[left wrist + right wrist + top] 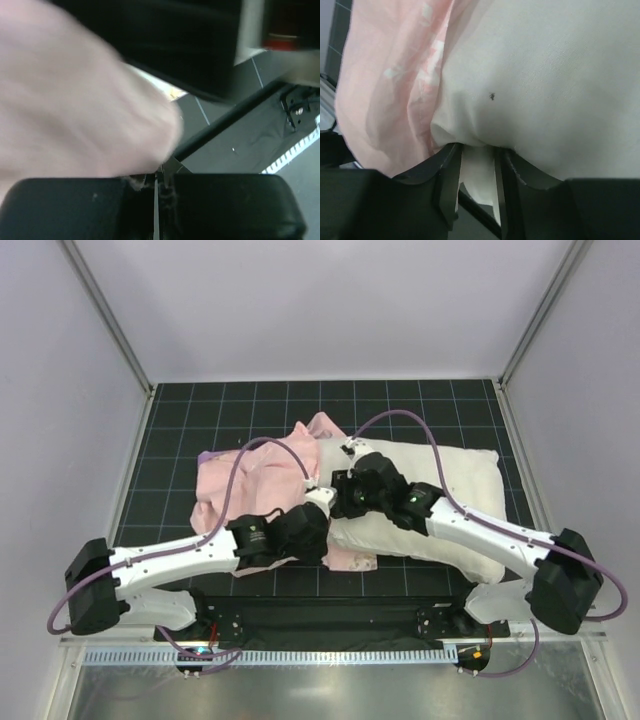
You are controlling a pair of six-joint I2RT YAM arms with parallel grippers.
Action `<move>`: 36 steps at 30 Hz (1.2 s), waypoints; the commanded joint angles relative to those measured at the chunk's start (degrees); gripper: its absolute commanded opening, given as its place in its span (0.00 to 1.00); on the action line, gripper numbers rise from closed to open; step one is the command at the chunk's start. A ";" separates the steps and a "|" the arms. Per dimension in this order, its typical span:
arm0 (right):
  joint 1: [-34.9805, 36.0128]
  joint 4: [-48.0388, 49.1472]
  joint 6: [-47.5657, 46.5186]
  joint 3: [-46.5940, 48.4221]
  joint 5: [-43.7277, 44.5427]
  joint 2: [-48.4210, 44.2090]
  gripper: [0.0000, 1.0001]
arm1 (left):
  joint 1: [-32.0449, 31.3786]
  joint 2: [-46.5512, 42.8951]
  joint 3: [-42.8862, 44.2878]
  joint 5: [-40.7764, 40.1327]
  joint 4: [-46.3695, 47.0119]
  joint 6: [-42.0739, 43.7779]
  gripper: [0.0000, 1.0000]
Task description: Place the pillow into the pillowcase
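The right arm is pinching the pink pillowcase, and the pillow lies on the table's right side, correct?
No. The right wrist view shows the right gripper partly open at the white pillow, not pinching the pink pillowcase beside it. The rest holds.

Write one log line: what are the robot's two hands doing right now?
left gripper: shut on pillowcase | right gripper: opening at pillow fabric | pillow: mostly uncovered, pillowcase bunched beside it

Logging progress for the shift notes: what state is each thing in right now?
pillow: lying flat, mostly outside the pillowcase.
pillowcase: crumpled, bunched at the pillow's left end.
left claw: shut on pillowcase fabric.
right claw: partly open at a fold of the pillow.
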 commanded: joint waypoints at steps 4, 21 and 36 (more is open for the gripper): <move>0.24 3.84 -0.47 -4.65 -2.22 -12.19 0.30 | 4.92 -11.29 -1.05 -3.05 -1.27 -0.97 0.00; 1.38 32.63 4.97 -10.12 -21.73 -4.16 0.04 | 5.01 -17.99 3.08 -0.87 -5.24 -1.41 0.00; -2.22 54.99 18.06 -5.37 -17.61 23.02 0.04 | -7.02 -3.06 21.17 4.15 3.03 -1.94 0.00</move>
